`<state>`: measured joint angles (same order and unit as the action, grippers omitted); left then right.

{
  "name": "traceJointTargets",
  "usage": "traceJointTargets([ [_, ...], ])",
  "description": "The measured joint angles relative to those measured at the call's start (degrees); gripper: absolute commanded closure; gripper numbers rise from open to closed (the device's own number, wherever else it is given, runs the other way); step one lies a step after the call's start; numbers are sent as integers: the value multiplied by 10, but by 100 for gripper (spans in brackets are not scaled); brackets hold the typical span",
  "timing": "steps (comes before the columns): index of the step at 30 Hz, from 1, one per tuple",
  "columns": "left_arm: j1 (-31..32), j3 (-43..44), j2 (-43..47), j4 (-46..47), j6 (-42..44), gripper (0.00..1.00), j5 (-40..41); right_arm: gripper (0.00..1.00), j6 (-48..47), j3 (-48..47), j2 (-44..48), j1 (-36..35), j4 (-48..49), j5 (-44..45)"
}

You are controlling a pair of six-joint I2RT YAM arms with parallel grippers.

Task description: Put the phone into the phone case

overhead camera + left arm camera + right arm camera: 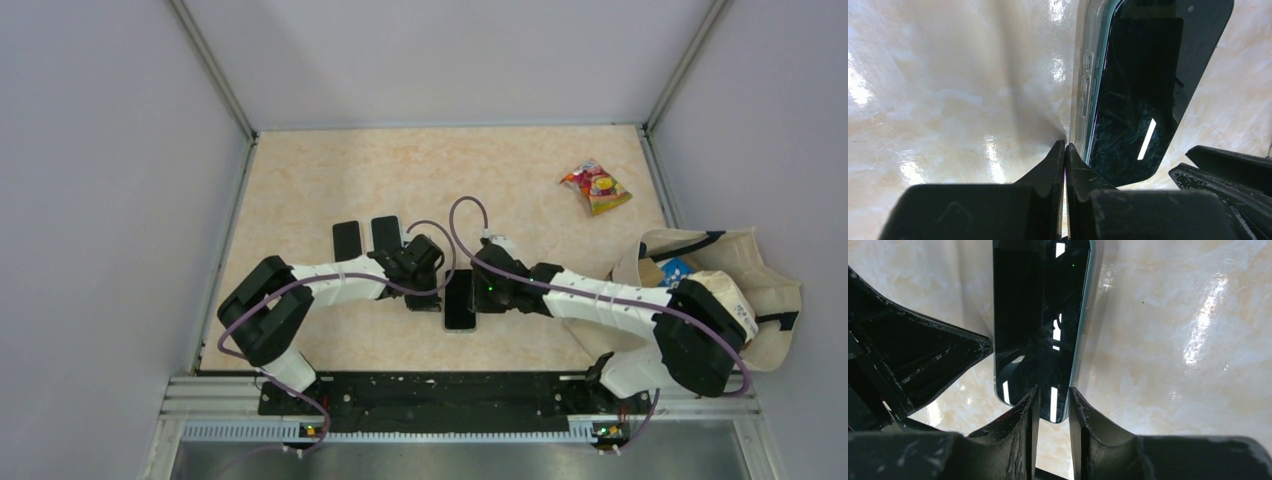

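Starting at your left gripper (1064,149), you have its fingers pressed together with nothing between them, the tips low over the worktop (948,100) just beside one corner of the clear phone case (1082,75). The phone (1143,75) lies screen-up in that case, immediately right of the gripper, its long axis running straight away from the fingertips. Whether it is fully seated you cannot tell. Your right gripper (1050,394) sits at the same end of the phone, fingers a narrow gap apart and pinching nothing, the phone stretching away ahead of them. Farther back, left of the left gripper, a pair of dark slabs (346,240) lies parallel to the phone. Well beyond the right gripper rests a snack packet (597,187), with a cloth bag (740,260) off to its right.
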<state>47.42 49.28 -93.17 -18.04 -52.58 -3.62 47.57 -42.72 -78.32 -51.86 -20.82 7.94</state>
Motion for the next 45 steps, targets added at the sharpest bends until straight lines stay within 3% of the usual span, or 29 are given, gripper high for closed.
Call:
traceJointTargets([
  [20,0,0,-1,1,0,96,0,82,18,22,-16,-40,1,14],
  [39,0,6,-10,6,0,97,-7,100,38,21,-34,-82,0,71],
  [42,-1,8,-11,4,0,97,-9,100,42,21,-37,-92,0,85],
  [45,-1,8,-11,4,0,95,-9,92,46,21,-37,-96,-2,94],
])
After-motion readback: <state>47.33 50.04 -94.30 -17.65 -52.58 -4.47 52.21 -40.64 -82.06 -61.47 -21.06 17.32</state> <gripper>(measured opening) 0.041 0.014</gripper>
